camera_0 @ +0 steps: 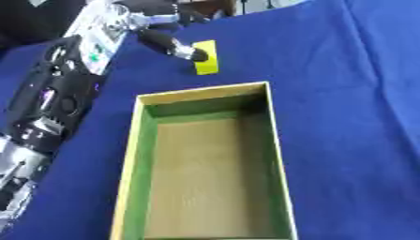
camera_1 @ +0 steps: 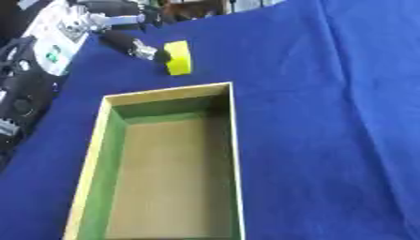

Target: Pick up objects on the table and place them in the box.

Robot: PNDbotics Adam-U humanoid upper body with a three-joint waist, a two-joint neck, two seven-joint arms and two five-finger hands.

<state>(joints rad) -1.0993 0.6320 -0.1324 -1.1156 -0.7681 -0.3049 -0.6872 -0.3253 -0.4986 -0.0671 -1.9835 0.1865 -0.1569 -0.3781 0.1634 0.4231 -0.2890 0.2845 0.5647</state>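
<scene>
Item: yellow block, on blue cloth just beyond the box's far wall, long axis pointing away from it. Left hand touches its left side with an extended finger (nothing grasped). Right hand unseen.

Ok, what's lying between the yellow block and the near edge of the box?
Nothing but bare blue cloth between the yellow block and the box rim, clearest in the right eye view.
</scene>
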